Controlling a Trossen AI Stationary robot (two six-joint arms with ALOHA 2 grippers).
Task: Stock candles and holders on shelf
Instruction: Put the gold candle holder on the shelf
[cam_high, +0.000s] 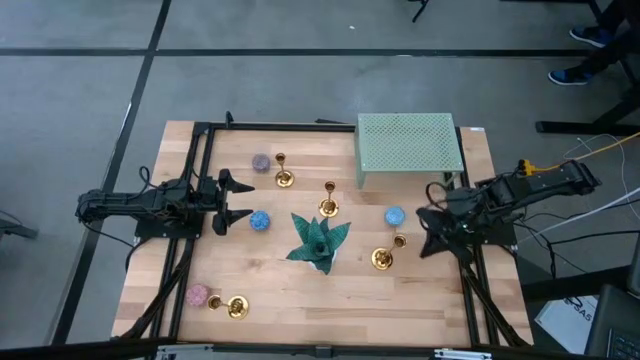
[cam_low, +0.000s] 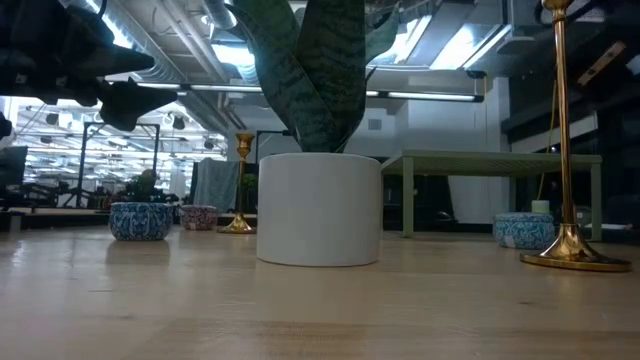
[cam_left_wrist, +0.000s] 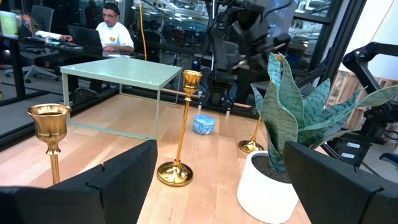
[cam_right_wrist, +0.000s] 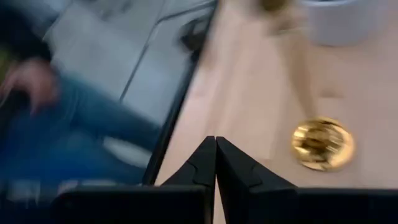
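Wooden tabletop (cam_high: 300, 290) in a big workshop, person at a desk (cam_left_wrist: 112, 28) way in the back. Pale green shelf (cam_high: 408, 145) up at 1 o'clock, nothing on its top. White pot (cam_low: 318, 208) dead center with the teal spiky plant (cam_high: 318, 242) in it.

Gold holders (cam_high: 284, 178) all on the wood, cups (cam_left_wrist: 48, 118) empty: 11, center (cam_high: 329, 207), 4 (cam_high: 382, 258), 7 (cam_high: 236, 306). Candles loose beside them: mauve (cam_high: 260, 162) at 11, blue (cam_high: 260, 220) at 9, blue (cam_high: 394, 215) at 3, pink (cam_high: 197, 295) at 7.

Left gripper (cam_high: 237, 198) at 9, spread wide, holding nothing. Right gripper (cam_high: 427, 228) at 3, fingers (cam_right_wrist: 233, 165) pinched together, empty too.
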